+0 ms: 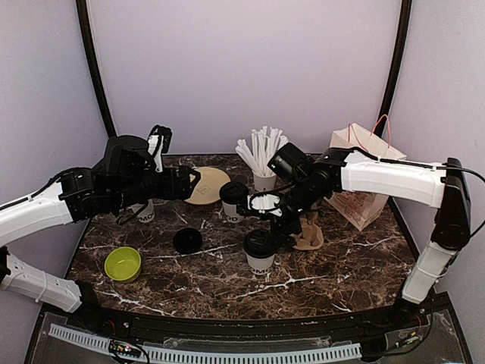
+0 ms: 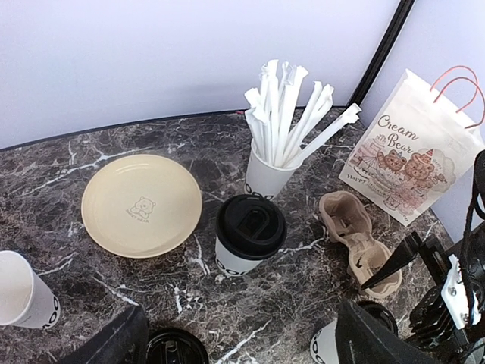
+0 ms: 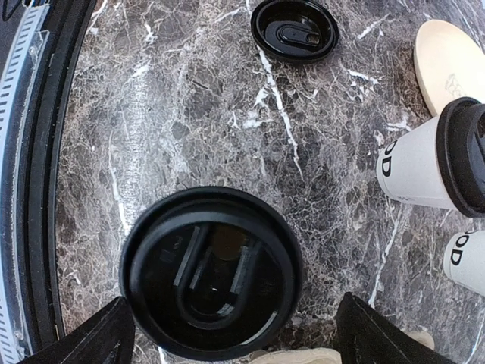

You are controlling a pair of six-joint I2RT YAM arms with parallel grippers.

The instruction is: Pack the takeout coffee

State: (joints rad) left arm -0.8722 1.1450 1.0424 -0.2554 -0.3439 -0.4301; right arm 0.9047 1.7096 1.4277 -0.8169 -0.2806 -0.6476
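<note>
- Your right jaws are spread wide, with the fingers (image 3: 98, 341) on either side of the near coffee cup (image 3: 212, 269). They hang over its black lid and pinch nothing.
- That cup stands upright at the middle of the desk (image 3: 189, 114), towards the near edge.
- The far coffee cup (image 2: 248, 235), also lidded, stands upright just in front of the cup of straws (image 2: 276, 144).
- Your left jaws are spread wide and empty, hovering left of centre near the cream plate (image 2: 142, 203).
- A loose black lid (image 3: 295, 30) lies flat left of the near cup. A lidless white cup (image 2: 23, 292) stands further left, and a green bowl (image 1: 123, 263) sits near left.
- A cardboard cup carrier (image 2: 345, 216) lies between the cups and the paper bag (image 2: 409, 148) on the right.
</note>
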